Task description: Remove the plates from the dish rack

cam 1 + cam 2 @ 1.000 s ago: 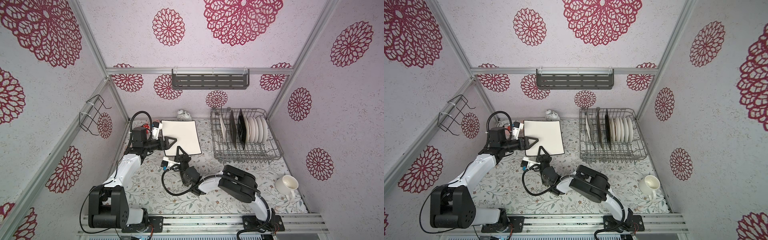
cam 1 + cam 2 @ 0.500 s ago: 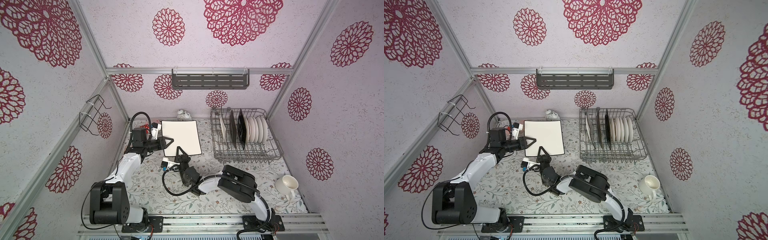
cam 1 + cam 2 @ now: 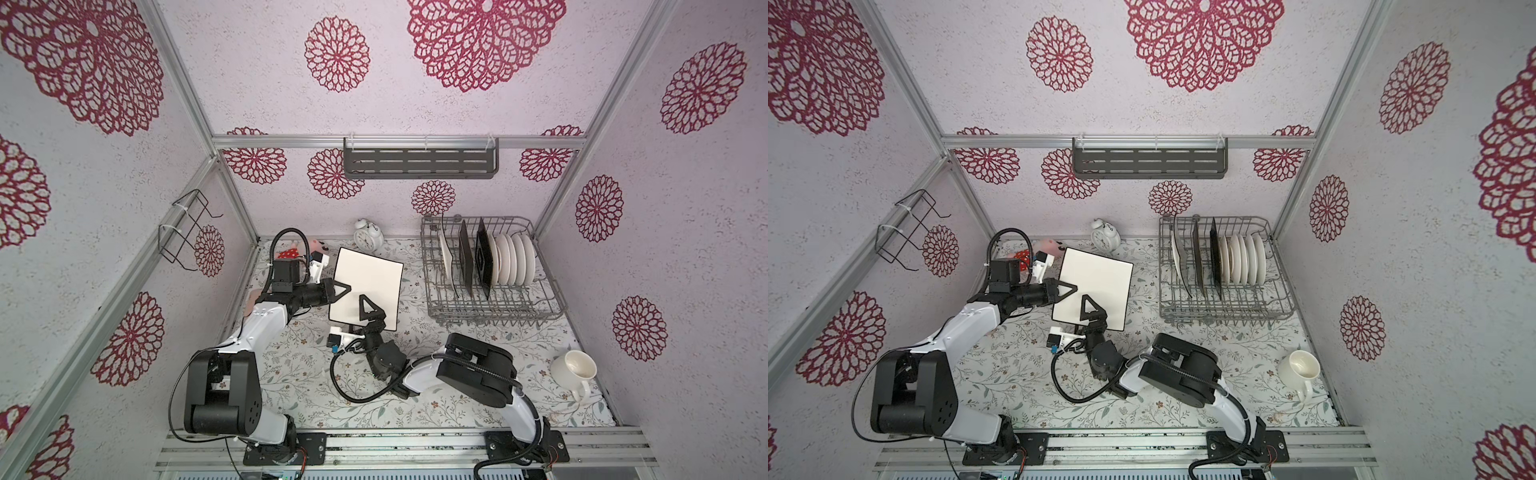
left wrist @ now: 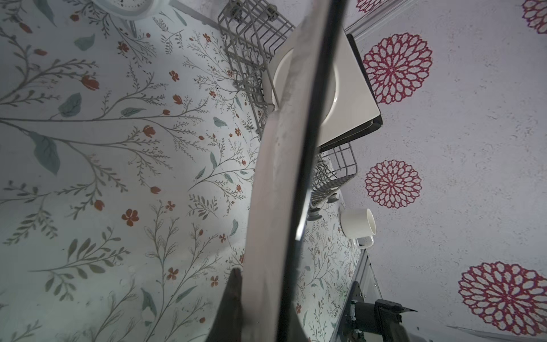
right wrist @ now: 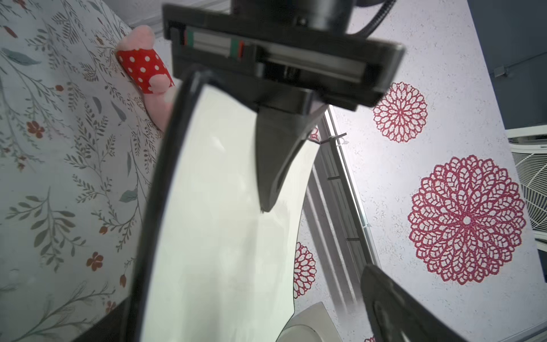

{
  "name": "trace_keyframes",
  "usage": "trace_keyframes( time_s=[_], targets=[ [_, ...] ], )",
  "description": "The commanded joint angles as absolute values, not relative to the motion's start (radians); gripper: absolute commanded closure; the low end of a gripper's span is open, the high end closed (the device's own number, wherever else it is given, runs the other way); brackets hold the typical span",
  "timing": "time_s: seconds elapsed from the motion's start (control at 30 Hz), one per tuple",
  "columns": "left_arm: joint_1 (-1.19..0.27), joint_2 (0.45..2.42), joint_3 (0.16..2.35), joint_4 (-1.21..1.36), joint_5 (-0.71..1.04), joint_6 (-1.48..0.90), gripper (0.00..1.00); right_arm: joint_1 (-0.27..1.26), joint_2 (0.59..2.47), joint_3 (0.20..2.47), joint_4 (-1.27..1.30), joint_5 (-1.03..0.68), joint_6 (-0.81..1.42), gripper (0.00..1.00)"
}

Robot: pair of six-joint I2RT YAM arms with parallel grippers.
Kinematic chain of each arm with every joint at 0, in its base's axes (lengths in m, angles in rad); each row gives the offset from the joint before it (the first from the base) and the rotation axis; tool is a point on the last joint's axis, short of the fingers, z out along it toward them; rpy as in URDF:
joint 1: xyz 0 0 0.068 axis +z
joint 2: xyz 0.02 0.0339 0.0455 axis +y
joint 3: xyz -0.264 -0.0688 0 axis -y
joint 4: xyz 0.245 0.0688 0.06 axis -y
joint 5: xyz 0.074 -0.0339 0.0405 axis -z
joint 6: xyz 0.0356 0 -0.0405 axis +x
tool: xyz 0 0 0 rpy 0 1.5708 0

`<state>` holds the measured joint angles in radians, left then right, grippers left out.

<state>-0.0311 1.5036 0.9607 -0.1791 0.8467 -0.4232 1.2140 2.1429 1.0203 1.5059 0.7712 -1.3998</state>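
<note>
Handing over the square white plate (image 3: pixel 368 286), aloft at nine o'clock of the dish rack (image 3: pixel 498 311), pinched edgewise by the left gripper (image 3: pixel 343 289), right gripper (image 3: pixel 369 309) fingers spread; next, likely withdrawing right, then laying flat.

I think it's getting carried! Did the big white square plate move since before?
Yes. The white square plate has turned a little clockwise, and its near edge now sits farther from the clock.
</note>
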Motion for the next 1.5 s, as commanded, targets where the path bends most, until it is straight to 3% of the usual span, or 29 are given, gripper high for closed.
trace_keyframes(
  time_s=[0.0,0.3,0.43,0.6,0.83,1.13,1.33,1.47],
  targets=[
    [-0.022,1.513,1.003,-0.072,0.829,-0.399,1.0,1.239,2.031,0.971,1.684,0.778,-1.346,0.01],
    [-0.024,1.552,0.991,-0.029,0.789,-0.425,1.0,1.285,1.915,0.843,1.598,0.819,-1.205,0.01],
    [-0.023,1.56,0.985,-0.027,0.761,-0.423,1.0,1.301,1.765,0.78,1.29,0.763,-0.954,0.01],
    [-0.024,1.58,0.981,0.015,0.731,-0.445,1.0,1.291,1.564,0.755,0.815,0.533,-0.597,0.01],
    [-0.041,1.629,0.985,0.058,0.693,-0.463,1.0,1.274,1.46,0.765,0.576,0.469,-0.416,0.04],
    [-0.057,1.686,0.973,0.121,0.642,-0.502,1.0,1.056,1.271,0.798,0.386,0.242,-0.08,0.09],
    [-0.059,1.749,0.959,0.156,0.648,-0.538,1.0,0.931,1.191,0.825,0.304,0.12,0.02,0.07],
    [-0.061,1.788,0.996,0.042,0.626,-0.507,1.0,0.896,1.185,0.855,0.247,0.078,0.04,0.06]
  ],
)
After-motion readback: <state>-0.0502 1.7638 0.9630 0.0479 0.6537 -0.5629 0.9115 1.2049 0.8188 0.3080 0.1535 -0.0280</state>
